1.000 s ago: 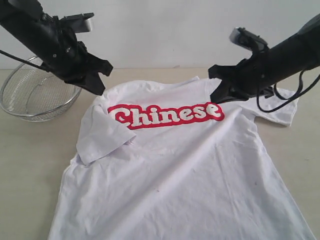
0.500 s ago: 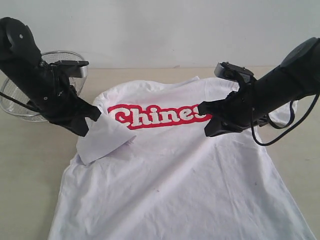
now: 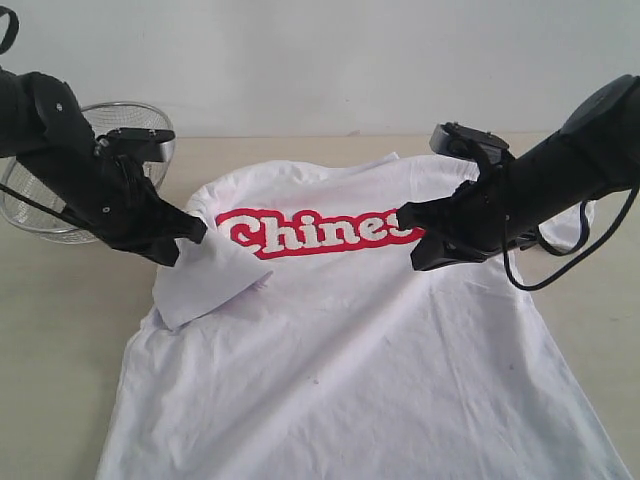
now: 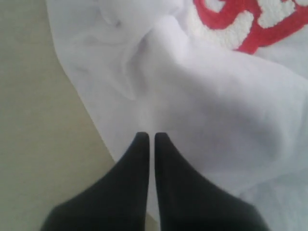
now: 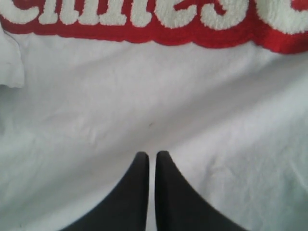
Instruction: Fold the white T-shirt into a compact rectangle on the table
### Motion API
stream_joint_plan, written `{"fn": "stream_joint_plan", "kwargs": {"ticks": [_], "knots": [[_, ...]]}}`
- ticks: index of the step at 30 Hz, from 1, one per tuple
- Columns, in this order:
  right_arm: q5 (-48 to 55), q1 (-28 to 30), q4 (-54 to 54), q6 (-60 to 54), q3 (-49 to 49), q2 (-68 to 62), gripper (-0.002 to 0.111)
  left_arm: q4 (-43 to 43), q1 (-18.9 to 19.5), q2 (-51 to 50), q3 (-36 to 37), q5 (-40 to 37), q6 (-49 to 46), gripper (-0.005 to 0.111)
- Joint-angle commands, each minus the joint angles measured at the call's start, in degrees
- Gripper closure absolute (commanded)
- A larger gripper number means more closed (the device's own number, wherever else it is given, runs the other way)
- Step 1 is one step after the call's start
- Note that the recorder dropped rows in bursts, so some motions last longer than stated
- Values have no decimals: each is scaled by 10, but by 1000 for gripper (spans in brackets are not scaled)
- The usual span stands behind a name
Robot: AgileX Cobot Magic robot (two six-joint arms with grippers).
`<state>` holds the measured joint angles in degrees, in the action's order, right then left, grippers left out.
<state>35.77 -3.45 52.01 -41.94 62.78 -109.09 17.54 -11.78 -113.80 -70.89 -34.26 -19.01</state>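
The white T-shirt lies spread chest-up on the table, its red-outlined lettering facing up. One sleeve is folded inward over the chest. My left gripper is shut, its tips at the outer edge of that folded sleeve, with nothing seen between the fingers. My right gripper is also shut. It hovers low over the chest just below the lettering and hides the last letters in the exterior view. The other sleeve lies flat behind the right arm.
A round wire-mesh basket stands at the back left, behind the left arm. A black cable loops below the right arm over the shirt. Bare tabletop shows left of the shirt and at the far right. A white wall closes the back.
Both arms came down from above the shirt's shoulders: the left to the folded sleeve's edge, the right leftward over the lettering's end. In the last half second the right barely moved, but the left kept moving.
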Motion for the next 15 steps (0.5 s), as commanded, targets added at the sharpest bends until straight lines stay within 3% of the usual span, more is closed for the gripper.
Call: {"fn": "stream_joint_plan", "kwargs": {"ticks": [1,8,15], "knots": [[-2,-1,-1,-11,0,6,107,-2,1,-13,1,39,11,102],[2,-1,-1,-15,0,6,107,-29,1,-52,-6,63,9,102],[9,-1,-5,-15,-2,5,107,-209,2,-64,-65,17,124,102]]}}
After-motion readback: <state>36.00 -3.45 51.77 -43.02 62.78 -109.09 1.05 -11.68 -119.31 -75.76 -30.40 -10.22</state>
